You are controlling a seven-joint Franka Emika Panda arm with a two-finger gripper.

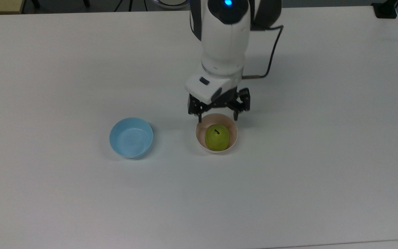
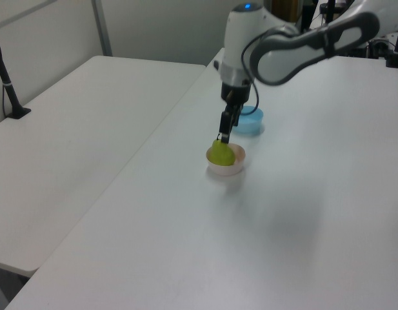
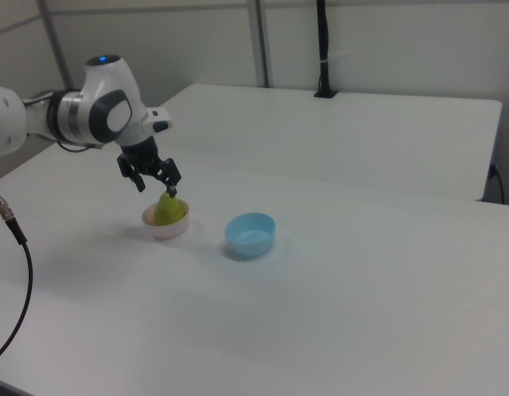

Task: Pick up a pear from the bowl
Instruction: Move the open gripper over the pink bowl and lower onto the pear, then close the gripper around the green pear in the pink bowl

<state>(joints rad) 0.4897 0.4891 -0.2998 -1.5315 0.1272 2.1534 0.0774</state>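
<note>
arm: upper part cut by top view's top edge | light blue bowl: partly hidden behind end effector

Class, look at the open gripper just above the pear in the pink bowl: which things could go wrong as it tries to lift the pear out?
1. The open gripper spans about the width of the pink bowl, so on descent a fingertip may strike the rim and tip it.
2. The pear is rounded and may slip when squeezed.
3. The light bowl might lift or slide along with the pear.
</note>
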